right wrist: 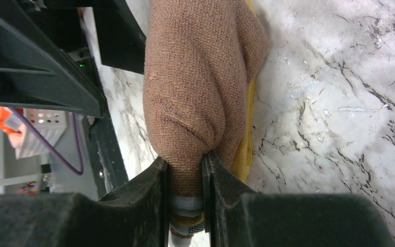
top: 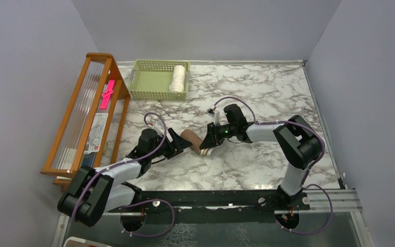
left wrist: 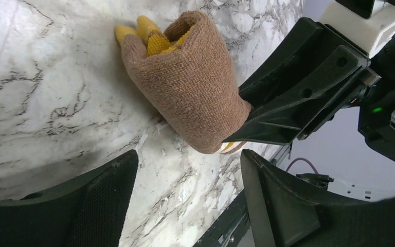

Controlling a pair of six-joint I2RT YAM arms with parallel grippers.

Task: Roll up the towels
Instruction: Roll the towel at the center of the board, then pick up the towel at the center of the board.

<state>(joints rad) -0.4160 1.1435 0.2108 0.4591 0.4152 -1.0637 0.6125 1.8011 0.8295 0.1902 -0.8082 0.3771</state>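
Pinching rolled brown towel (right wrist: pixel 195 77) in right gripper (right wrist: pixel 185 164), left gripper (left wrist: pixel 187 159) wide at nine o'clock; next, likely closing left gripper on the roll.

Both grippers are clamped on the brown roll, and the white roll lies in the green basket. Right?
No. Only the right gripper pinches the brown roll; the left gripper stands open, not gripping it, per the left wrist view. The white roll is in the green basket.

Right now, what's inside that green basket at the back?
One rolled cream-white towel, lying against the basket's right wall. Whatever lies beneath the roll is covered.
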